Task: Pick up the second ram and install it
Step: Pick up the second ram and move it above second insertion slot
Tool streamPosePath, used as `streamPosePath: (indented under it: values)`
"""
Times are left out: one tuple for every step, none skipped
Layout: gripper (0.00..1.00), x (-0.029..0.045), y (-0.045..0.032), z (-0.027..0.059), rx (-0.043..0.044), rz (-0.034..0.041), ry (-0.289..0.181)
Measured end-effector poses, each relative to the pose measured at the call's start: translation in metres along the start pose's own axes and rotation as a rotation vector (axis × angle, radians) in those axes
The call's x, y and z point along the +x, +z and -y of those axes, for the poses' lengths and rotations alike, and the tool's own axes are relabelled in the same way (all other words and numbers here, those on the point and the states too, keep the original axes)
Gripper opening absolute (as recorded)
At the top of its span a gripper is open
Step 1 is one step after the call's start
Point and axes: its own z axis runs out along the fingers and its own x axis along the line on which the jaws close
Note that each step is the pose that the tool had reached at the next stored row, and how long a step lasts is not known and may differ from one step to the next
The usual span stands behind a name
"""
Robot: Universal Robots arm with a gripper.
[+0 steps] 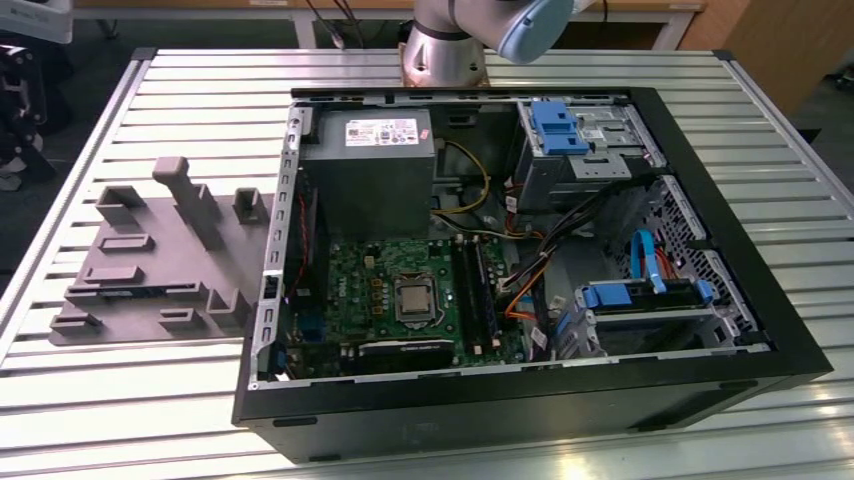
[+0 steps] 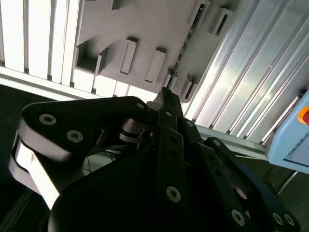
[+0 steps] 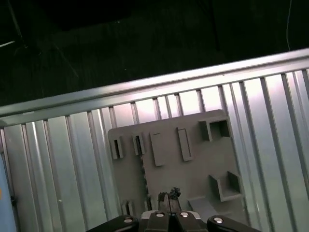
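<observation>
The second ram (image 3: pixel 143 175) is a thin dark strip standing on edge in the grey fixture plate (image 3: pixel 193 169). In the second wrist view the ram (image 2: pixel 187 37) runs between the plate's raised blocks. In the exterior view it is a dark line (image 1: pixel 140 293) on the fixture plate (image 1: pixel 147 255), at the exterior view's left of the open computer case (image 1: pixel 534 400). My gripper (image 3: pixel 168 195) hangs well above the plate, near the ram's end. Its black fingers (image 2: pixel 170 113) meet at the tip with nothing between them. The motherboard's black slots (image 1: pixel 470 285) lie inside the case.
The case and fixture stand on a ribbed aluminium table (image 1: pixel 747 110). The arm's base (image 1: pixel 447 45) rises behind the case. Inside the case are a grey power supply (image 1: pixel 374 165), blue drive brackets (image 1: pixel 558 128) and loose cables (image 1: pixel 534 275). The table's edge (image 3: pixel 145 89) borders dark floor.
</observation>
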Motion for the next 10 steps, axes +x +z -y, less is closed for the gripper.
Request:
streamPosePath:
  values:
    - [0.11,0.0000,0.0008,0.0000,-0.0003,-0.0003,-0.018]
    - [0.11,0.0001,0.0016,0.0000,-0.0007,-0.0007,-0.036]
    - [0.16,0.0001,0.0022,0.0001,-0.0011,-0.0012,-0.054]
    - [0.23,0.0001,0.0030,0.0001,-0.0016,-0.0016,-0.070]
    - [0.23,0.0001,0.0036,0.0001,-0.0025,-0.0020,-0.083]
    - [0.29,0.0001,0.0044,0.0001,-0.0034,-0.0023,-0.094]
    - [0.35,0.0001,0.0054,0.0001,-0.0039,-0.0025,-0.105]
    - [0.35,0.0002,0.0067,0.0001,-0.0042,-0.0027,-0.113]
    - [0.42,0.0002,0.0082,0.0002,-0.0044,-0.0028,-0.115]
    - [0.42,0.0002,0.0099,0.0002,-0.0044,-0.0028,-0.115]
